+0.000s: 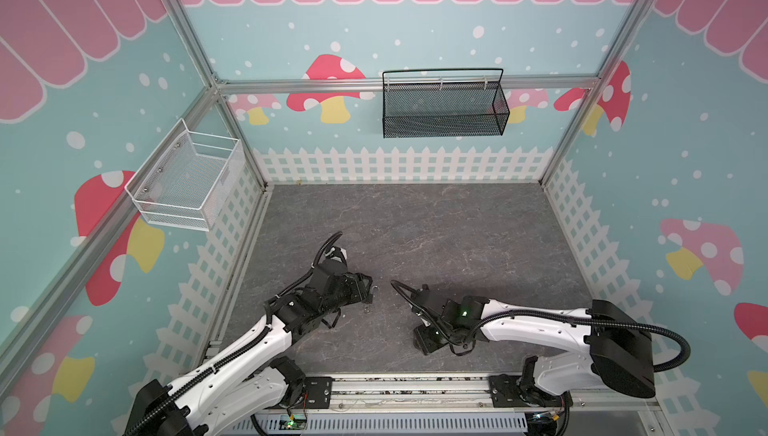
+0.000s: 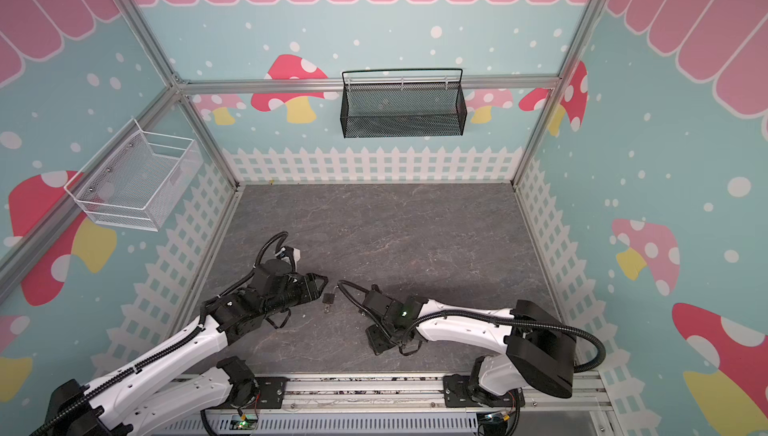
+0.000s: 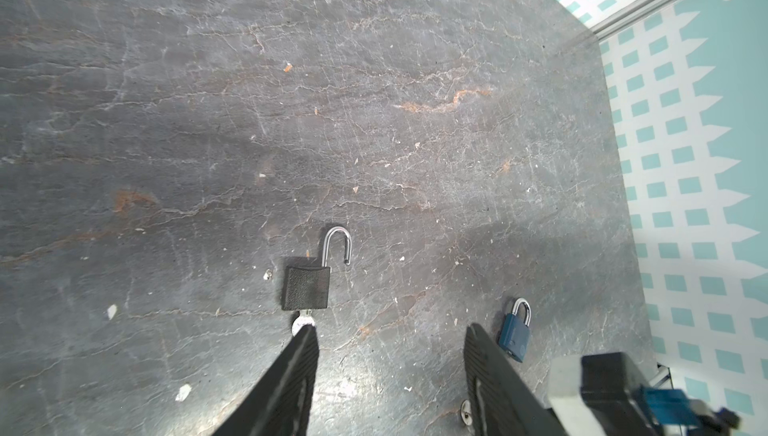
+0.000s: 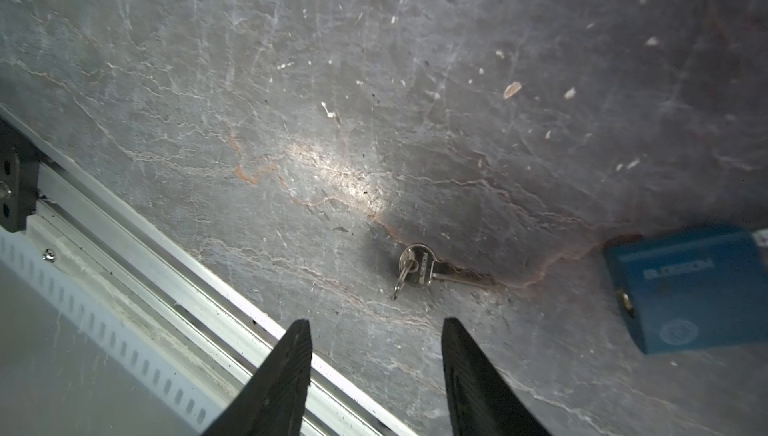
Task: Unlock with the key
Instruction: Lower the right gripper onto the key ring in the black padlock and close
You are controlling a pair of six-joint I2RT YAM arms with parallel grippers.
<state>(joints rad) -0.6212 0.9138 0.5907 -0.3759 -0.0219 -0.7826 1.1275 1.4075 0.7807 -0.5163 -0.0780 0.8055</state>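
On the bench, 12 = back wall. The left claw sits around 8 of centre, jaws apart, nothing between them. The right claw is at 6 by the front rail, also spread and empty.

The black padlock lies flat just ahead of the left claw, shackle sprung, inserted key in its cylinder. The blue padlock has its shackle seated, so it looks like the job left.

The loose key lies flat at the right claw's 12, just beyond the tips, nudged toward the blue padlock. Its long axis runs roughly along the line between the two fingers. Right arm is clearly nearer. My read: roll the wrist to pinch across the head.
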